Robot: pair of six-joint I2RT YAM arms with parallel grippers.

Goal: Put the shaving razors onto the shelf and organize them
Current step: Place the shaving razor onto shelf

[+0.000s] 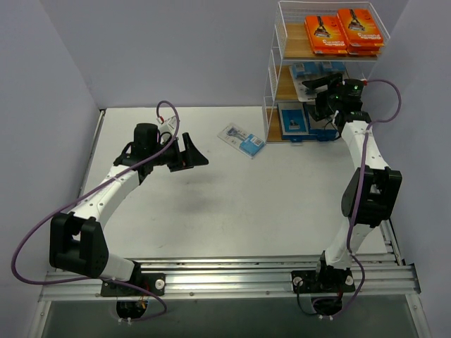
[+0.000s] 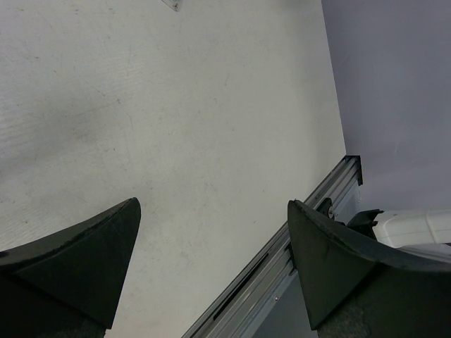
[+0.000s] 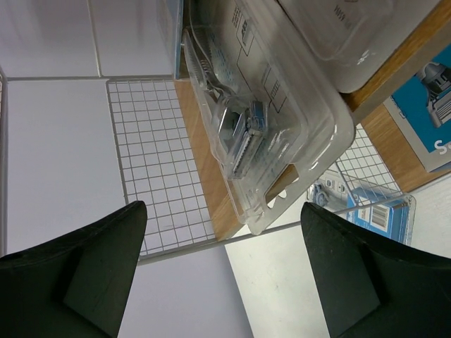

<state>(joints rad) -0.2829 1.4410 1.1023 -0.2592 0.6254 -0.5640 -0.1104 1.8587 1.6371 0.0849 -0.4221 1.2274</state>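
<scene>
Shelf (image 1: 292,39) at table's (image 1: 246,211) far right corner; razor packs (image 1: 345,32) on all three tiers. One pack (image 1: 242,140) lies on table, between shelf and my left gripper (image 1: 197,156).

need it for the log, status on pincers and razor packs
Both open, empty: left pincer over the table, right pincer at the shelf. One blister pack on the table, not yet shelved. Nothing in the way.

White arms (image 1: 113,189), black joints (image 1: 77,243) and fingers (image 2: 77,260), purple cables (image 1: 42,221).

White table (image 1: 232,204) (faintly scuffed), grey walls (image 1: 176,49) around, aluminium rail (image 1: 232,279) along its near edge.
</scene>
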